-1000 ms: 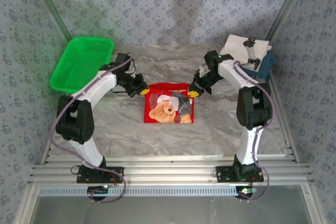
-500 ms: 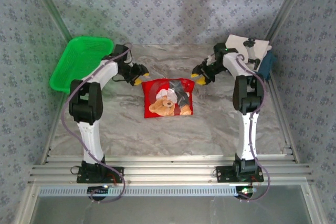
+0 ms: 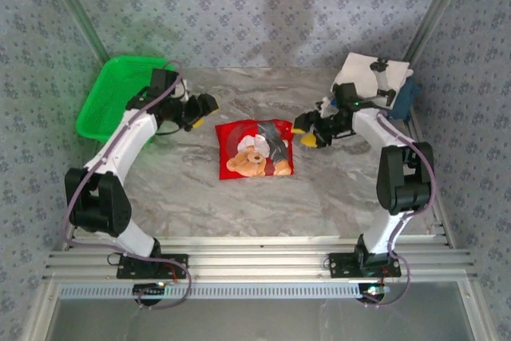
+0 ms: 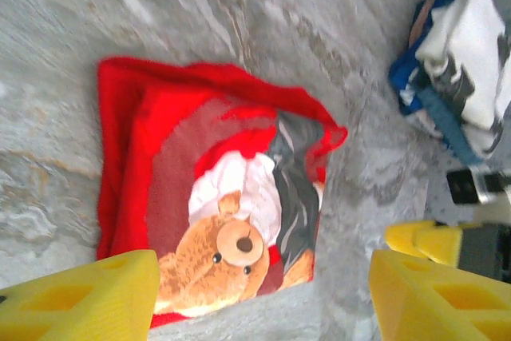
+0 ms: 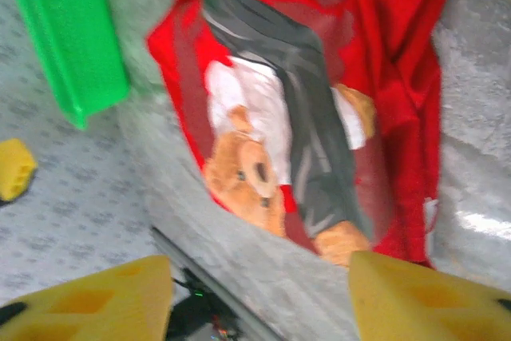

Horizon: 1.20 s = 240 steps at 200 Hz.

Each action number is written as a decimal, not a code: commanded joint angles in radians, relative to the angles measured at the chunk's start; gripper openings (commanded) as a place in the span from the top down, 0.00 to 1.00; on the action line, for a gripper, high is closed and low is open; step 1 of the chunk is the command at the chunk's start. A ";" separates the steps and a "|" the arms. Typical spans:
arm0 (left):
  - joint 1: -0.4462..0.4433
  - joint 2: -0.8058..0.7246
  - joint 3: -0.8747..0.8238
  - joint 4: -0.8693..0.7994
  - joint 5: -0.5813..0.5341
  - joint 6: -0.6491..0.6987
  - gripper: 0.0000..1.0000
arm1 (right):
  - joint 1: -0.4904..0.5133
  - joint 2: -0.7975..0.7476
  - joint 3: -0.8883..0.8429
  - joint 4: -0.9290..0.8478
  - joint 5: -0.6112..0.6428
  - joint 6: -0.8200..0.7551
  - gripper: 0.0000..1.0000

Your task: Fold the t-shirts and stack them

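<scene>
Left gripper: jaws apart, nothing between them, standing off the far-left corner of the red tee and clear of the cloth. Right gripper: jaws likewise apart and empty, just off the tee's far-right corner, not touching it. The red tee lies on the table folded to a rough square, bear print up. Its far-right corner flares loose and the left side shows doubled, uneven layers. The stack of white and dark blue tees sits well beyond the red tee's right side, toward the far corner. The green basket sits beyond its left side. Assessment: the fold looks done and the transfer to the stack remains. Risks: a pinch that catches only the top layer would open the fold on lifting. The right arm, working close to the stack, could knock it askew.
</scene>
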 commanded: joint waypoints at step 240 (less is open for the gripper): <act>0.241 -0.370 -0.100 -0.091 -0.290 0.200 0.00 | 0.320 0.606 0.628 -0.328 0.513 -0.165 0.64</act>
